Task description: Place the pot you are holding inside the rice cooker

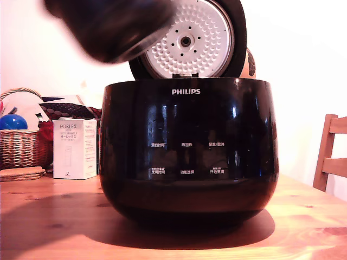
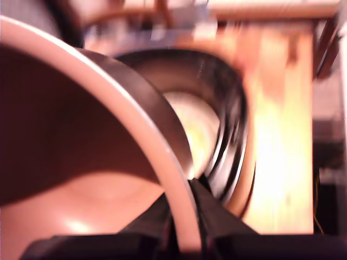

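The glossy black PHILIPS rice cooker [image 1: 187,151] stands mid-table, its round lid [image 1: 190,38] with the dimpled silver plate hinged up behind it. The dark pot [image 1: 108,27] hangs blurred and tilted above the cooker's upper left rim in the exterior view, clear of the opening. In the wrist view my gripper [image 2: 181,195] is shut on the pot's pale rim [image 2: 135,119], one finger inside and one outside. The pot's inside [image 2: 65,151] fills that side of the wrist picture. Beyond it lies the cooker's open metal cavity [image 2: 200,119], motion-blurred. The gripper itself does not show in the exterior view.
On the exterior view's left stand a wicker basket [image 1: 19,143] holding a blue ball [image 1: 12,122], a white PORLEX box [image 1: 75,149] and a flat cork mat [image 1: 21,173]. A wooden chair [image 1: 331,154] is at the right. The wooden table [image 1: 54,227] stretches in front.
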